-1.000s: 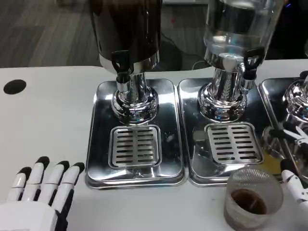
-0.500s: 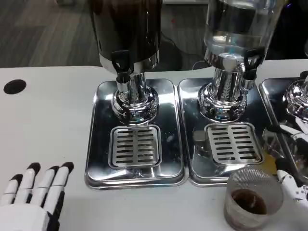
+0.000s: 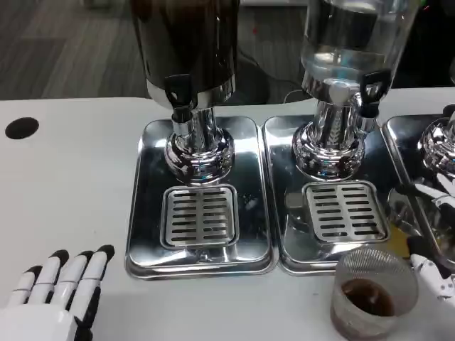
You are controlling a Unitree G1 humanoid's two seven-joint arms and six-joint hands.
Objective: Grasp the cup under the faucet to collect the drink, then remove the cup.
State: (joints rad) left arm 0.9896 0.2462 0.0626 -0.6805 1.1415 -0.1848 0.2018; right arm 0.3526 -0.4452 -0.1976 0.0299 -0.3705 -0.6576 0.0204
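Cup (image 3: 374,293) with dark drink stands on the desk (image 3: 71,185) at 5 o'clock, in front of the right drip tray (image 3: 334,213). Right hand (image 3: 435,273) lies just beside the cup at its 3 o'clock; grasp cannot be told. Left hand (image 3: 53,298), at 7 o'clock, hovers with fingers (image 3: 96,266) straight and slightly spread, holding nothing.

left hand (image 3: 53,298): white back, white fingers, black tips, black along inner finger sides
right hand (image 3: 434,273): white fingers, black segments, small dark marks on white shell, mostly cut off at frame edge
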